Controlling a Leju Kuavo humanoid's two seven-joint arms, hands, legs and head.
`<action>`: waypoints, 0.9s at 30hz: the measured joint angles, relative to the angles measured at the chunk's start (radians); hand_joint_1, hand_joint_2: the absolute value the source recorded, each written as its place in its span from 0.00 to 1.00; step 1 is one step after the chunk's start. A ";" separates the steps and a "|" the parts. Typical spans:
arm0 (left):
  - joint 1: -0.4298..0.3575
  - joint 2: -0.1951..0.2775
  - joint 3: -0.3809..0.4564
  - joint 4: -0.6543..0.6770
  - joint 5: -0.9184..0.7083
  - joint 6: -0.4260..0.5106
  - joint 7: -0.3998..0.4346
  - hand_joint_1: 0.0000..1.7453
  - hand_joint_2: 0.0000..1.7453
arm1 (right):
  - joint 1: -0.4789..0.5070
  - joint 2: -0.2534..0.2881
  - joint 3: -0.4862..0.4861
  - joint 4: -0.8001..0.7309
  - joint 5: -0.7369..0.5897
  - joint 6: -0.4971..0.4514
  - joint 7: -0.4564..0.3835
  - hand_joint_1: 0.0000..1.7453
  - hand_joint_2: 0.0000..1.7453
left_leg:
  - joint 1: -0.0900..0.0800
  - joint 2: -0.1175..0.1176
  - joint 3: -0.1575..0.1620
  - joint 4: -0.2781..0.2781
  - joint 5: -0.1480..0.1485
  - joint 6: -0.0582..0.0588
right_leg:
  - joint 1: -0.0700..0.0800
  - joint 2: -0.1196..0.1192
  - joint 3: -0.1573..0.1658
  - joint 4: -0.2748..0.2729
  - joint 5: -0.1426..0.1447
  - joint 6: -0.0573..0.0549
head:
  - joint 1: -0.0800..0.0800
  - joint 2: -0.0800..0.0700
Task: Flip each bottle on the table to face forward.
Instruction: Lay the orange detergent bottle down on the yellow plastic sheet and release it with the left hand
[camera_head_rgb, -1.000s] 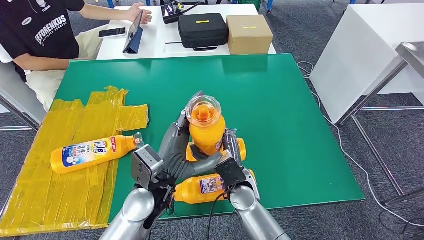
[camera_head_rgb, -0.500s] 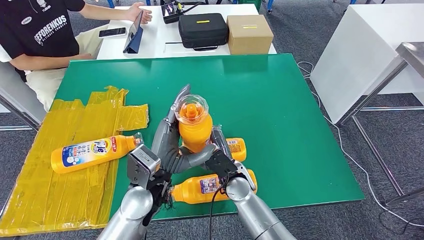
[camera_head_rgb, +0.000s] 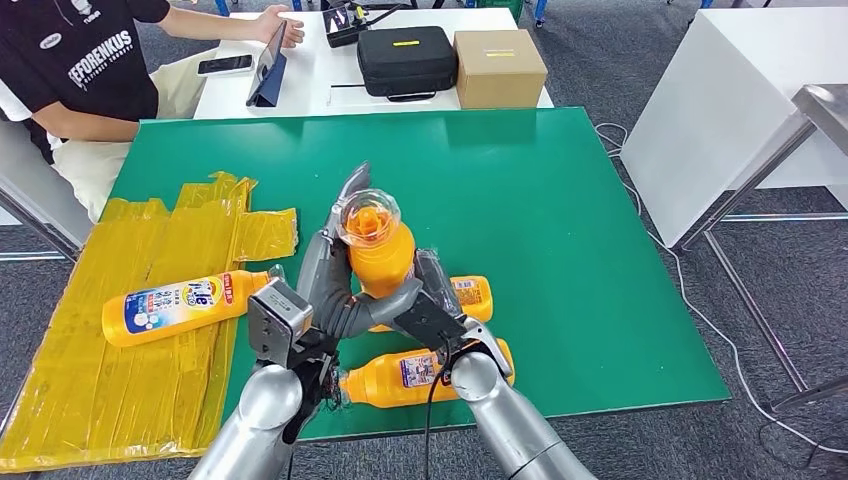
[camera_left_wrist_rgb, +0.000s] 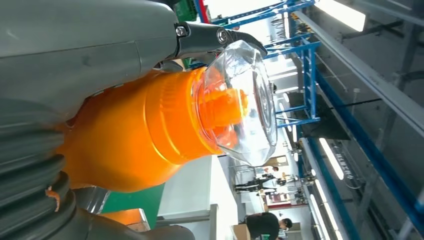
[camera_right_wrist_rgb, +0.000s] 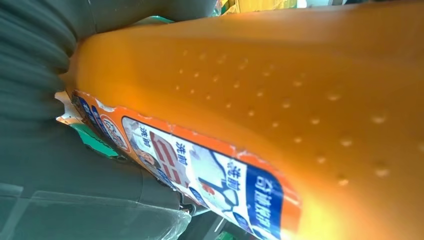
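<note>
Both hands hold an orange bottle (camera_head_rgb: 378, 262) with a clear cap (camera_head_rgb: 367, 217) upright above the green table (camera_head_rgb: 560, 200), near its front middle. My left hand (camera_head_rgb: 328, 285) grips its left side and my right hand (camera_head_rgb: 432, 308) grips its lower right side. Up close, the left hand (camera_left_wrist_rgb: 75, 45) wraps the bottle's shoulder (camera_left_wrist_rgb: 135, 135) below the cap (camera_left_wrist_rgb: 240, 100). In the right wrist view the right hand (camera_right_wrist_rgb: 45, 130) lies against the labelled bottle body (camera_right_wrist_rgb: 280, 95). A second bottle (camera_head_rgb: 425, 371) lies below the hands, a third (camera_head_rgb: 471, 295) behind them, and another one (camera_head_rgb: 180, 305) on the yellow sheet (camera_head_rgb: 90, 390).
A person in a black shirt (camera_head_rgb: 70, 70) sits at the table's far left corner. Beyond the far edge a white table bears a black case (camera_head_rgb: 405, 58), a cardboard box (camera_head_rgb: 498, 65) and a phone (camera_head_rgb: 224, 65). A white cabinet (camera_head_rgb: 720, 110) stands to the right.
Both hands have carried the upright bottle to the left. The bottle lying near the front edge shows more now. The other bottles have not moved.
</note>
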 joint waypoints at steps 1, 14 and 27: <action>-0.002 -0.001 0.000 0.002 0.001 -0.001 0.000 0.00 1.00 | 0.003 0.000 0.000 -0.008 0.001 0.001 0.004 1.00 1.00 | 0.000 0.000 0.000 0.000 0.000 0.000 | 0.000 0.000 0.000 0.000 0.000 0.000 | 0.000 0.000; -0.017 -0.008 0.000 0.026 0.020 -0.010 -0.003 0.00 1.00 | 0.019 0.000 0.000 -0.040 0.003 0.001 0.020 1.00 1.00 | 0.000 0.000 0.000 0.000 0.000 0.000 | 0.000 0.000 0.000 0.000 0.000 0.000 | 0.000 0.000; -0.039 -0.018 -0.001 0.052 0.034 -0.023 -0.005 0.00 1.00 | 0.090 -0.005 -0.006 -0.186 -0.011 -0.052 0.058 1.00 1.00 | 0.000 0.000 -0.001 0.000 0.000 0.000 | 0.000 0.000 -0.001 0.000 0.000 0.000 | 0.000 0.000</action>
